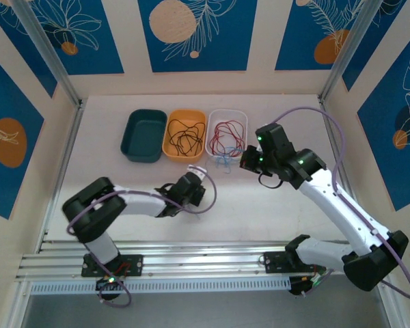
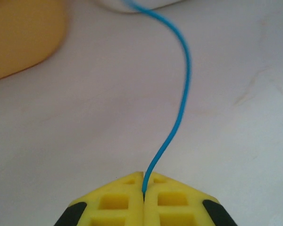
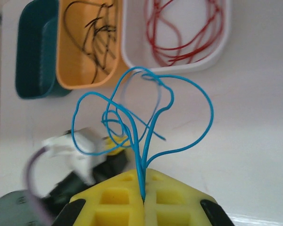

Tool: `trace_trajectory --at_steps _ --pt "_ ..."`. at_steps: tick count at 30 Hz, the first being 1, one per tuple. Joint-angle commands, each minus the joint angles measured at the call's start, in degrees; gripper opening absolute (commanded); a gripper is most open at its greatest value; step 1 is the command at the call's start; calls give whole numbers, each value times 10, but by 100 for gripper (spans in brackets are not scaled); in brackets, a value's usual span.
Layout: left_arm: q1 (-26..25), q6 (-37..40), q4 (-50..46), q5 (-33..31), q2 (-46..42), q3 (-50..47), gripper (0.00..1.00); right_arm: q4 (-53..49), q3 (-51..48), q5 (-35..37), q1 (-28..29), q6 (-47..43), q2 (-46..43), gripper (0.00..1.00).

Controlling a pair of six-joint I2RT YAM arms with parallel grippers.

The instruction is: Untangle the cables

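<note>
left gripper [image 2: 143, 183]: clamped on blue cable [image 2: 181, 89] end, low over table [image 2: 85, 141] | right gripper [image 3: 142, 187]: pinching blue cable loops | red cables [image 3: 188, 33]: in white bin [image 3: 179, 67] | black cables [image 3: 96, 35]: in orange bin [image 3: 85, 82]

table [image 2: 85, 122]: was smooth, pale, faintly marbled
white bin [image 3: 225, 37]: looked smooth plastic
cable [image 2: 185, 70]: was glossy blue
fingers [image 2: 115, 203]: were matt yellow plastic

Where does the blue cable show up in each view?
Top external: blue cable lies in a small tangle just in front of the white bin, centre.
Left wrist: blue cable rises from the shut left gripper to the top edge.
Right wrist: blue cable loops up from the shut right gripper, centre.
Shared landmark: orange bin.
</note>
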Motion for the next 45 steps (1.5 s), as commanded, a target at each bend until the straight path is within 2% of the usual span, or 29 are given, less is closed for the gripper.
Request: trace_trajectory --at_steps 1,7,13,21,27,32,35,43,45 --pt "31 -70 -55 -29 -80 -39 0 -60 -3 23 -32 -17 -24 1" --pt "93 -103 -181 -60 -229 -66 0 -89 -31 19 -98 -33 -51 2" --pt "175 -83 -311 -75 -337 -27 0 -92 -58 7 -142 -46 -59 2" --pt "275 -33 -410 -89 -439 51 0 -86 -109 -11 -201 -53 -65 2" --pt "345 2 -436 -78 -450 118 0 -66 -150 -34 -237 -57 -70 2" --pt "373 28 -427 -77 -441 170 0 -45 -188 -51 -256 -58 -68 3" --pt "391 48 -427 -82 -430 212 0 -40 -207 -49 -272 -62 -64 7" --pt "398 76 -400 -10 -408 297 0 7 -256 -97 -293 -57 -60 8" --pt "398 86 -398 -11 -399 315 0 10 -260 -95 -294 -55 -56 8"
